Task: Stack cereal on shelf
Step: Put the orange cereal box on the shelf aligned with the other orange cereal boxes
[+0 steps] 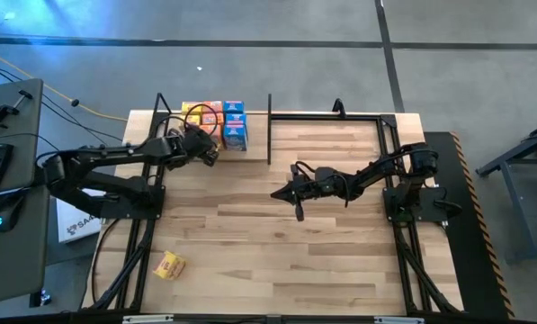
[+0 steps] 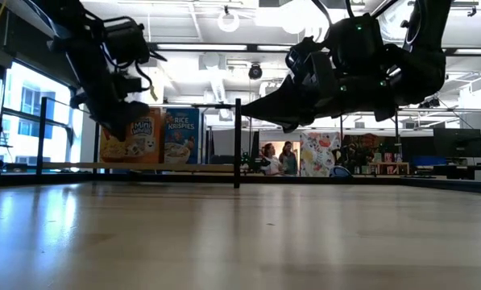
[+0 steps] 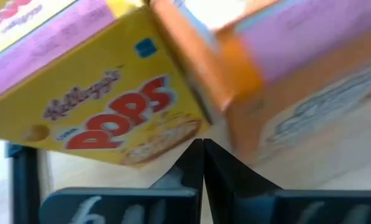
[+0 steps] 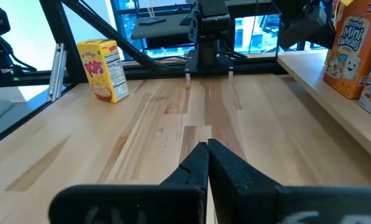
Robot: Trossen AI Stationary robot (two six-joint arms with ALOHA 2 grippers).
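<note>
I log the left gripper (image 1: 212,155) at the shelf (image 1: 255,121), fingers (image 3: 191,163) pressed together empty beside the stacked cereal boxes (image 1: 225,122); right gripper (image 1: 297,212) likewise closed, over the surface (image 1: 277,243) well off the shelf; one yellow box (image 1: 169,265) far from it.

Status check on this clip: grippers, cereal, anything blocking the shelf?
Left gripper shut, empty, at the stacked boxes on the shelf. Right gripper shut, idle mid-table. One yellow box left on the table. Nothing in the way.
</note>
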